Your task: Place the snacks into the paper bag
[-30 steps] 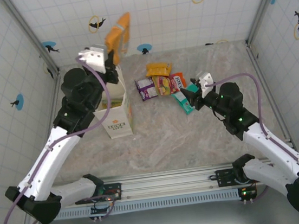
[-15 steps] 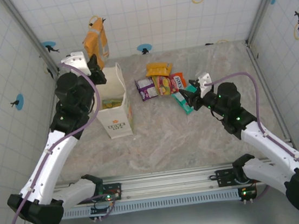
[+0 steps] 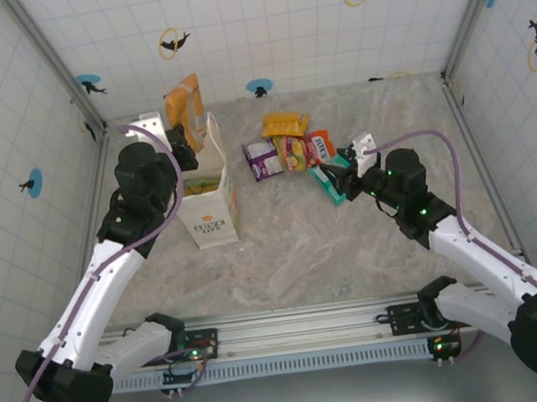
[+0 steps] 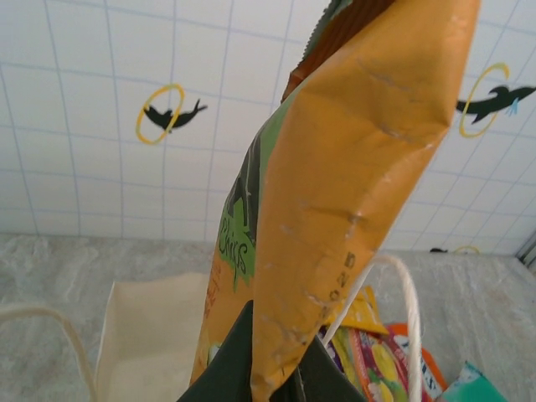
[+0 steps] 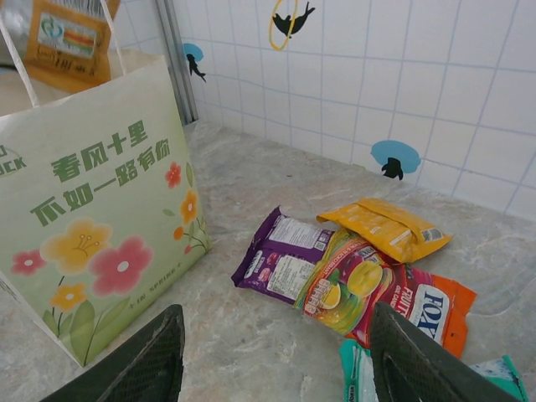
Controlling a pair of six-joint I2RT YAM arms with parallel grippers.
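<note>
1. Grip first: my left gripper (image 3: 181, 141) was pinched tight on the lower edge of the orange packet (image 3: 182, 99), and my wrist view showed the fingers (image 4: 219, 373) closed on it from both sides.
2. The orange packet stood nearly upright, raised over the far end of the bag's (image 3: 208, 206) open mouth, with the tiled wall (image 3: 257, 26) behind it.
3. The bag stood upright on the table (image 3: 294, 247), left of centre, and one thin handle (image 4: 409, 310) looped up just beside the packet.
4. My right gripper (image 5: 285, 368) hovered well above the table with its fingers spread wide and nothing between them.
5. Ahead of it lay the loose snacks, well apart from the bag: a purple packet (image 5: 280, 260), a yellow packet (image 5: 385, 228) beyond it, a red-and-green packet (image 5: 347, 285) overlapping the purple one, a Fox packet (image 5: 431, 306), and a teal packet (image 5: 494, 373) nearest my right finger.
6. I could not tell for sure what lay inside the bag.
</note>
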